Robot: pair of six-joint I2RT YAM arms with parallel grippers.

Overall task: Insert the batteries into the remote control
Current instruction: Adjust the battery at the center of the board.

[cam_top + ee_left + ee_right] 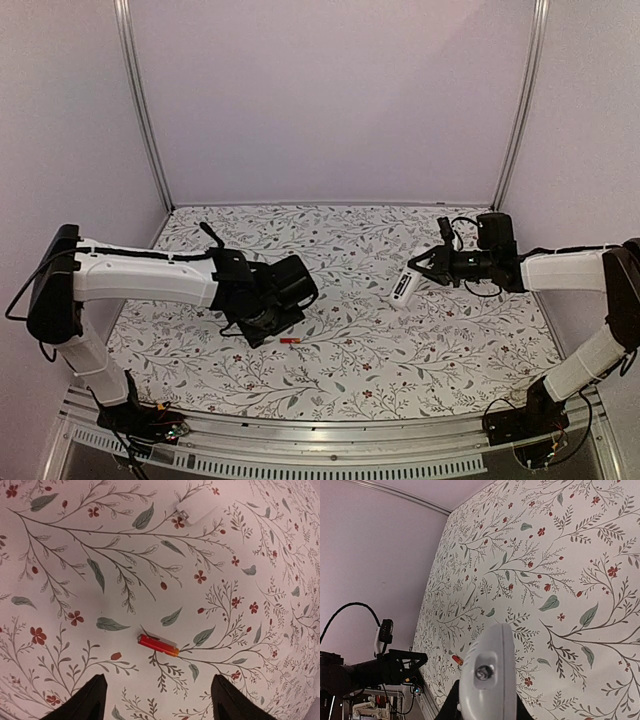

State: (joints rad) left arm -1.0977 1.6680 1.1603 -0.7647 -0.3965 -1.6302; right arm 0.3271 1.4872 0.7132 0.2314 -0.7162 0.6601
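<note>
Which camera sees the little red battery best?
The left wrist view: the red battery lies big and clear. The top view shows a tiny red speck; the right wrist view, a far-off sliver.

Floral table [400, 350]: red battery [290, 341], white piece [195, 507]

Bottom edge crops left tool [157, 692] fingers — only tips show. Same edge cuts off remote [487, 670] base — remote covers most of right tool [485, 707].
</note>
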